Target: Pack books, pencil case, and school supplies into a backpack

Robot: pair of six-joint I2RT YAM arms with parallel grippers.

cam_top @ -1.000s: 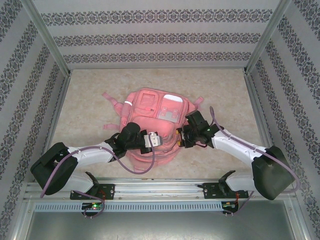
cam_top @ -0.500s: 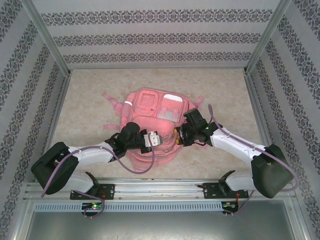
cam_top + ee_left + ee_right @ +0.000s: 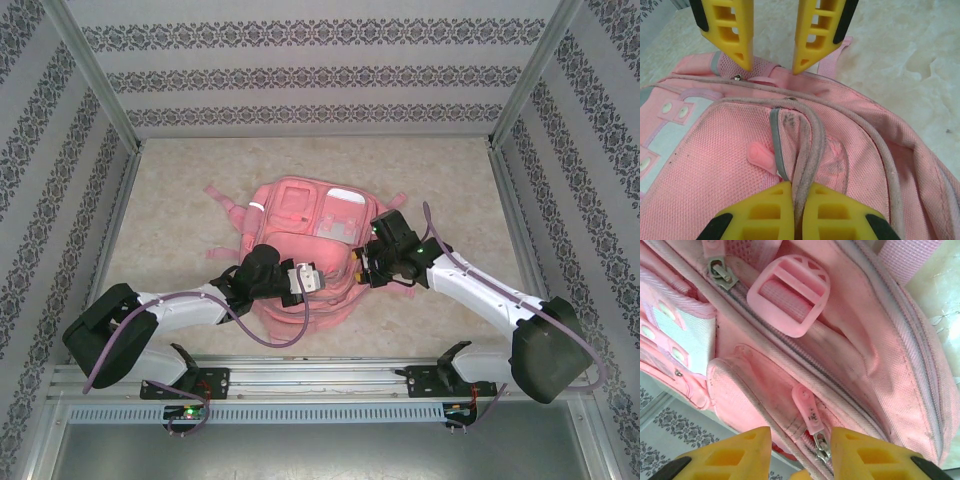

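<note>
Left arm (image 3: 180,305) comes in low from 8 o'clock, with its wrist laid over the near half of the backpack (image 3: 290,212). Left gripper (image 3: 799,200) is clamped tight on the backpack. Its two yellow fingers pinch a raised ridge of corded seam, and the grubby piping stands up between them.

The backpack lies flat in the middle of the table (image 3: 450,190), front pockets up, with both grippers at its near half. One loose strap (image 3: 218,194) trails off at 10 o'clock. The fabric is soft pink with a fine mesh weave on the pocket panel. It is smudged dark along the seams. A narrow grey strip (image 3: 775,135) runs down beside the pinched ridge, and a white panel with round studs sits at 9 o'clock in the left wrist view.

Right arm (image 3: 480,290) reaches in from 4 o'clock, forearm slanting up to the backpack's right edge. Right gripper (image 3: 801,435) stands part open with nothing in its grasp. Its yellow fingers straddle a zip pull (image 3: 807,412), a small rounded pink tab on a metal slider. I see a gap on either side of the tab. At 12 o'clock from the tab sits a buckle (image 3: 788,295), an oval of slotted pink plastic threaded with ribbed webbing. The table top is pale and marbled.
</note>
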